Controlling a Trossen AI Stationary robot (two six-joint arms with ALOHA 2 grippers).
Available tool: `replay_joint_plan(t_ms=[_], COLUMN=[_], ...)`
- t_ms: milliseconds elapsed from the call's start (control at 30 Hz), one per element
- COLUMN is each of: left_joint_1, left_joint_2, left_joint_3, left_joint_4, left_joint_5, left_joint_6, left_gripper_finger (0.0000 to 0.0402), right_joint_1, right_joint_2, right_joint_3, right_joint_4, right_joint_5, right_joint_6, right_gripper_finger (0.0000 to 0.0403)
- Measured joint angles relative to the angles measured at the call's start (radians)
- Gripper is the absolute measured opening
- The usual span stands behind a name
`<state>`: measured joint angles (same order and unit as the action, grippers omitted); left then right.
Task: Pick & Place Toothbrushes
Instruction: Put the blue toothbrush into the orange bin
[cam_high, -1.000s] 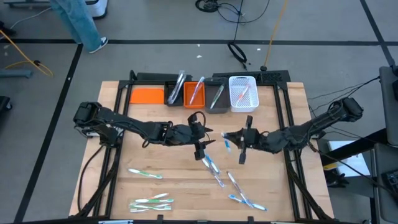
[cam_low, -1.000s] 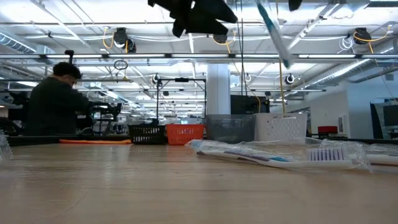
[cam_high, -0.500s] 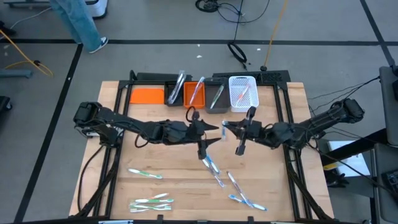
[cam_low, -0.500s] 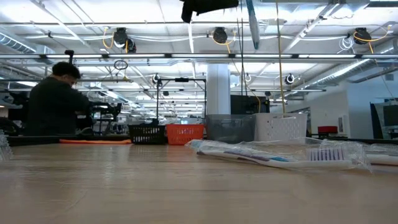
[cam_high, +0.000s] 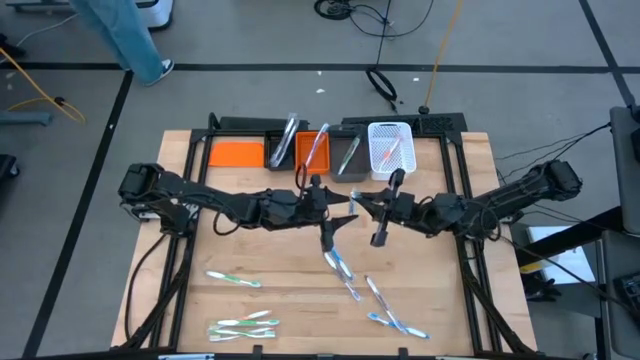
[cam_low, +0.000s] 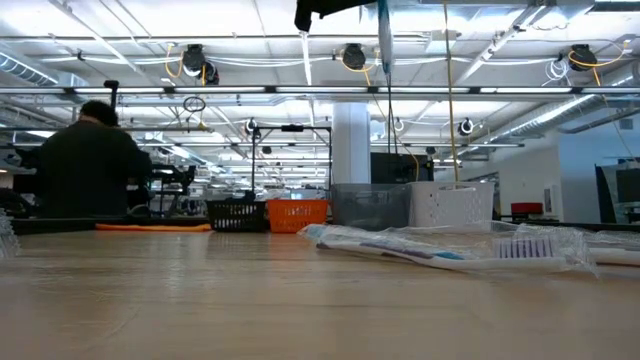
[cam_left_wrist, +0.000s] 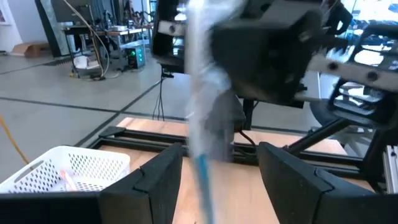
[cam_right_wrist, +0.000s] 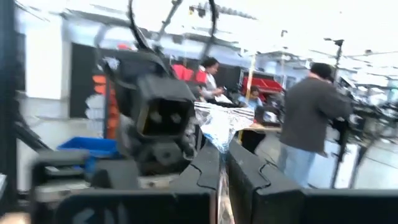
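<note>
Right hand (cam_high: 358, 203), pinched shut on a wrapped toothbrush (cam_high: 352, 204), hangs above the middle of the surface (cam_high: 180, 300), nose to nose with the left hand (cam_high: 328, 196), whose fingers stand apart around the same toothbrush; it looks like a handover in mid-air. Along the far edge the bins already hold some: a dark bin (cam_high: 284, 146), an orange bin (cam_high: 313, 149), a grey bin (cam_high: 348, 157) and a white basket (cam_high: 389, 147) each show brushes. Plenty remains, I'd judge: green toothbrushes (cam_high: 240, 326) lie toward the near left corner, and blue toothbrushes (cam_high: 378, 305) are scattered toward the near edge right of centre.
</note>
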<state>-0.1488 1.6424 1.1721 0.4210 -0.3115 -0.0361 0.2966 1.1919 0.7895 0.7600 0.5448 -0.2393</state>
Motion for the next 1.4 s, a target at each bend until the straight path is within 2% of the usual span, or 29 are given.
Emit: replay_joint_plan(t_ms=[133,233,333,500,567,767,900,1233,1400], left_joint_1=[0.011,0.012,0.011,0.016,0.019,0.027,0.026,0.028,0.028], left_joint_2=[0.000,0.000,0.000,0.000,0.000,0.000,0.000,-0.002,-0.024], left_joint_3=[0.000,0.000,0.000,0.000,0.000,0.000,0.000,0.000,0.000], left_joint_4=[-0.001,-0.002,-0.001,-0.001,-0.001,-0.012,-0.024,-0.094,-0.164], left_joint_5=[0.000,0.000,0.016,0.063,0.069,0.080,0.071,0.007,-0.045], left_joint_6=[-0.018,-0.016,0.000,0.011,0.020,0.005,0.006,0.021,0.024], left_gripper_finger=[0.0209,0.0186,0.0139,0.0039,0.0014,0.0011,0.0009,0.0007,0.0008], right_joint_1=[0.001,0.001,-0.002,-0.002,-0.002,-0.002,-0.002,-0.003,-0.002], right_joint_2=[-0.002,-0.001,-0.002,-0.002,-0.002,-0.002,-0.002,-0.002,-0.003], right_joint_3=[0.000,0.000,0.000,0.000,0.000,0.000,0.000,0.000,0.000], right_joint_4=[0.014,0.015,0.012,0.007,0.007,-0.001,-0.010,-0.047,-0.058], right_joint_5=[-0.022,-0.022,-0.023,-0.024,-0.026,-0.022,-0.024,-0.008,0.086], right_joint_6=[-0.016,-0.017,-0.017,-0.017,-0.019,-0.020,-0.032,-0.042,-0.071], right_gripper_finger=[0.0001,0.0001,0.0001,0.0001,0.0001,0.0004,0.0026,0.0146,0.0192])
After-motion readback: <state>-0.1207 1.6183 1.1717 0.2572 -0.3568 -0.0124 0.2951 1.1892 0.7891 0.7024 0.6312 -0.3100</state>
